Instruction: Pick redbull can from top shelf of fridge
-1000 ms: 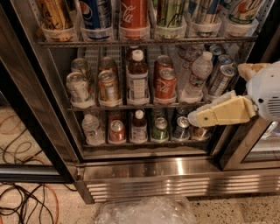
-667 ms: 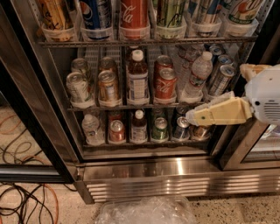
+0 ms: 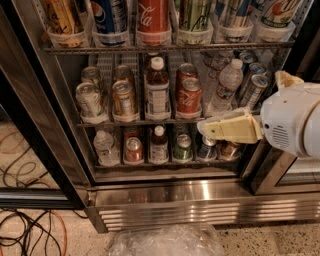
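The redbull can (image 3: 234, 14), slim with blue and silver panels, stands in a clear cup holder on the top shelf (image 3: 165, 48) of the fridge (image 3: 175, 196), second from the right; its top is cut off by the frame. My gripper (image 3: 206, 129), cream-coloured on a white arm (image 3: 295, 120), points left in front of the lower right racks. It is well below the can and holds nothing that I can see.
On the top shelf a Pepsi can (image 3: 110, 15), a red Coca-Cola can (image 3: 153, 17) and a green can (image 3: 195, 15) stand left of the redbull can. Lower racks hold cans and bottles. A dark door frame (image 3: 35, 125), floor cables (image 3: 25, 235) and a plastic bag (image 3: 165, 241) are nearby.
My gripper has shifted slightly to the left in front of the lower racks. Nothing on the shelves has moved.
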Controlling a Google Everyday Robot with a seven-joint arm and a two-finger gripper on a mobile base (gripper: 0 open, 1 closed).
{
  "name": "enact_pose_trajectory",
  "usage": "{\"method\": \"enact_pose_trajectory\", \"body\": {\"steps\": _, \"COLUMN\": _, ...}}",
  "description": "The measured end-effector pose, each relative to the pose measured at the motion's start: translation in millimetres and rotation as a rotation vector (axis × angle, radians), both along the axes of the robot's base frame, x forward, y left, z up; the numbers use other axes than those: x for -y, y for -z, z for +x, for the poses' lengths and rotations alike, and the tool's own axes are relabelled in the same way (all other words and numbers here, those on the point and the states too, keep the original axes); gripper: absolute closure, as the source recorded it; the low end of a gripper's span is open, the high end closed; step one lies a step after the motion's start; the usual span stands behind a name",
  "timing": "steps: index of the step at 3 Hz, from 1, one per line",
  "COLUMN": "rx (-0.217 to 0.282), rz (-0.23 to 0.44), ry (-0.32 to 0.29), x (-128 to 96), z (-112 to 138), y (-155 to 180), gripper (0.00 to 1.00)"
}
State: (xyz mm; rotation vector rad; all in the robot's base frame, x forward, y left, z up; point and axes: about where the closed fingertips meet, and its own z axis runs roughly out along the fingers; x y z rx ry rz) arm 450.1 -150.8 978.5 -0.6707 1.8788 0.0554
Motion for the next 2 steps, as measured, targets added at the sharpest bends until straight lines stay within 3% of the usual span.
{"method": "enact_pose_trajectory", "body": {"steps": 1, "rx": 0.097, "rz": 0.014, "ry": 0.069, "x": -1.5, "z": 13.4, "y": -5.1, "gripper": 0.0}}
{"method": "enact_pose_trajectory", "body": {"steps": 2, "rx": 0.215, "rz": 0.074, "ry": 0.091, "x": -15.8, "z": 50.4, "y": -35.9, "gripper": 0.0}}
